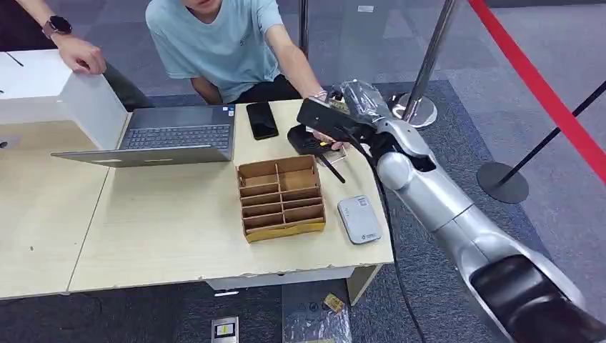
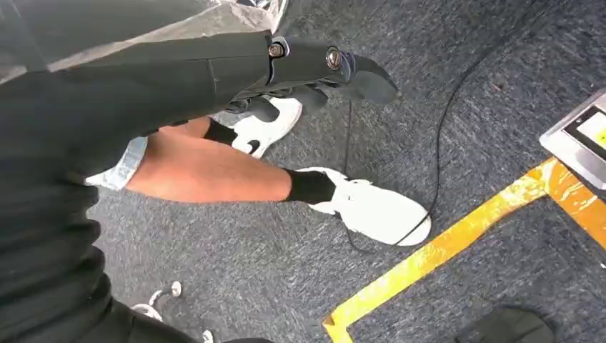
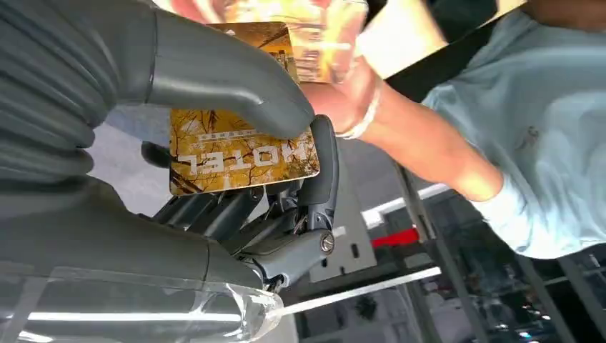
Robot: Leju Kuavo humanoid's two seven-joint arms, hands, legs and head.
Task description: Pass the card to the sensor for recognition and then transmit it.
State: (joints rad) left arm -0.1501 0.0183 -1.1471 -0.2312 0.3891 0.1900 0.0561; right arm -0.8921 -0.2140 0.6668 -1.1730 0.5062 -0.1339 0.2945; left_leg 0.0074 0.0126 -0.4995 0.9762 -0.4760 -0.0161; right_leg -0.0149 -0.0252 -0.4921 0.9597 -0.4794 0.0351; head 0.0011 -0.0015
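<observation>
Card, golden and printed HOTEL, sits pinched between our right hand's thumb and darker fingers, held over the far right corner of the table beside a person's hand. Nearer us lie the sensor and a cardboard organizer. Our left hand hangs above the carpet, fingers open and holding nothing.

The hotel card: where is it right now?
The card is pinched in the right hand, held over the table's far right end, beside the person's hand.
</observation>
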